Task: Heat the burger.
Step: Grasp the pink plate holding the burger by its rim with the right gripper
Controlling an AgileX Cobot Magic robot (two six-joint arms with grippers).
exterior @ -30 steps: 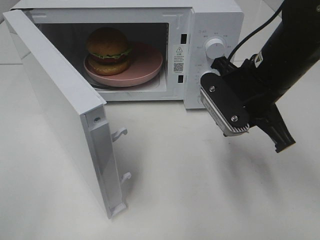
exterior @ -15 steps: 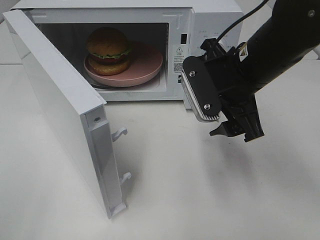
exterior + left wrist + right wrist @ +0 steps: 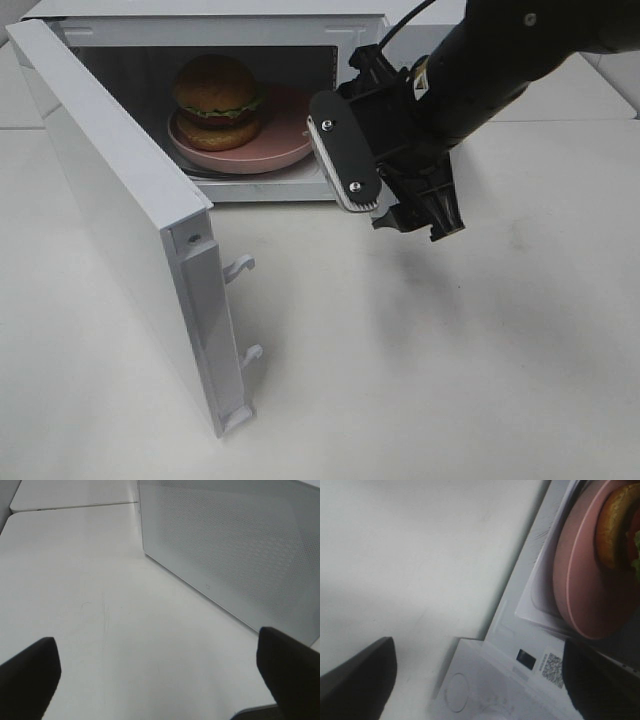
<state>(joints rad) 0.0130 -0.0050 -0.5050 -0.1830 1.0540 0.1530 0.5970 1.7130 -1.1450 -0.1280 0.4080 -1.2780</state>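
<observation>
The door point(image 3: 120, 200) stands swung out to the near left over the white table point(image 3: 430, 380). The left gripper point(image 3: 160, 677) (seen only from its own wrist camera) hangs above the table beside a perforated white panel point(image 3: 235, 545), jaws wide apart with nothing between them. Farther back on the right, the right gripper point(image 3: 415, 225) hovers just in front of the right end of the microwave point(image 3: 230, 30), jaws apart and empty. Inside the microwave, the burger point(image 3: 217, 100) sits upright on the left part of a pink plate point(image 3: 295, 125), well apart from the right gripper.
</observation>
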